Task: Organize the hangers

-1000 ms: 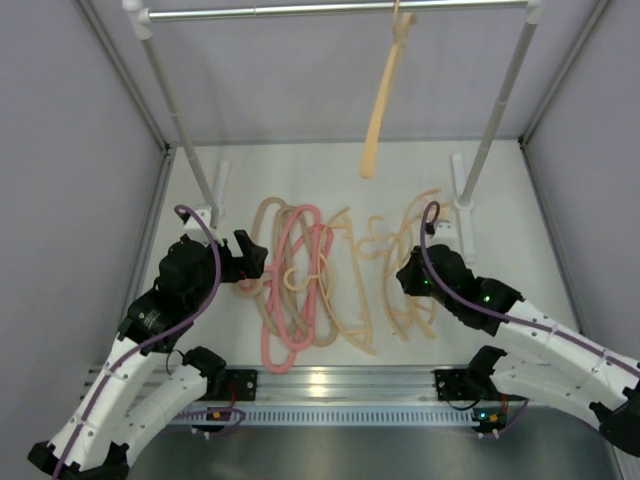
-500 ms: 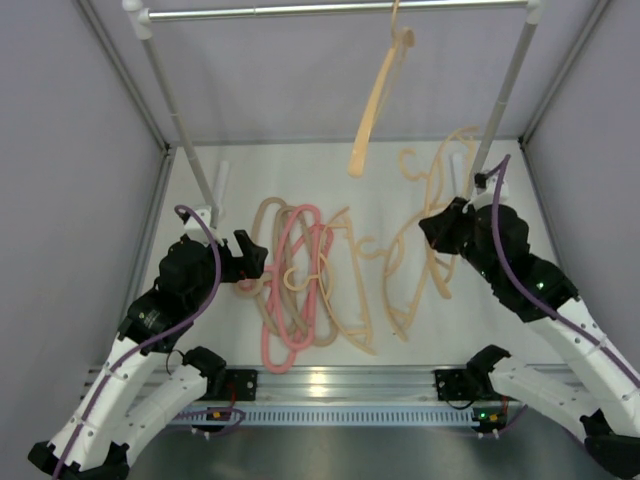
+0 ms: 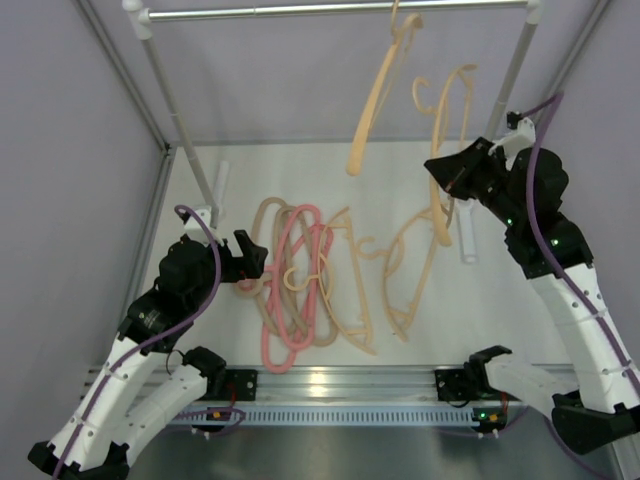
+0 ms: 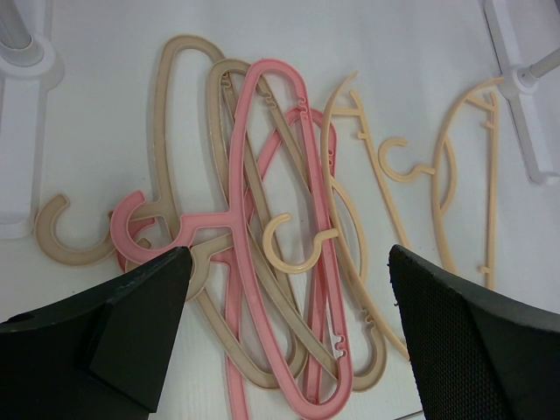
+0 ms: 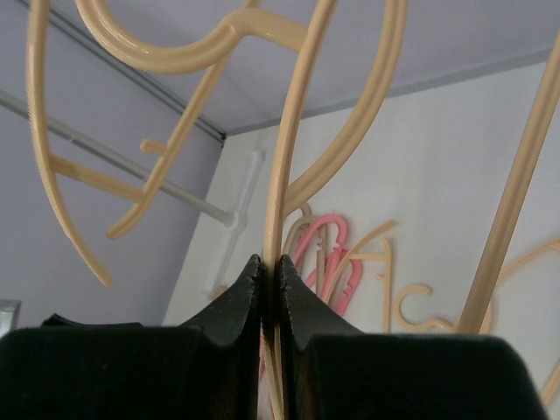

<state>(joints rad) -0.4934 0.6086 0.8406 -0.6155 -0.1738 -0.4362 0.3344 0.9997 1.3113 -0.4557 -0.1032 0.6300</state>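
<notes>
Closest to me, the left gripper (image 3: 252, 268) sits low at the left edge of the pile, its fingers spread wide and holding nothing. Just beyond it, on the white table (image 3: 300, 170), two tan hangers (image 3: 268, 250) lie tangled with two pink hangers (image 3: 300, 285), the pink ones on top. A flat peach hanger (image 4: 302, 261) lies against their right side, with its hook curled over a pink one. In the left wrist view, the two black fingers frame the near end of that tangle.

Further right, another hanger (image 3: 405, 270), also peach, lies flat on the table. It is well below the right gripper (image 3: 447, 170). That gripper is raised high and pinched tight on a thin bar of the held hanger (image 3: 441, 228), whose hook points up toward the rail.

The right white post (image 3: 505, 85) stands just beside the raised gripper, with its foot (image 3: 468, 235) on the table below. At the back, the grey rail (image 3: 330, 10) spans the posts. One hung hanger (image 3: 375, 100), peach as well, dangles tilted from it, just left of the held one.

A second ago the right gripper was low over the table beside the pile, already closed on the held hanger. It has since climbed and swung back toward the post. The left arm has not moved. The hung hanger's lower tip has drifted slightly left.
</notes>
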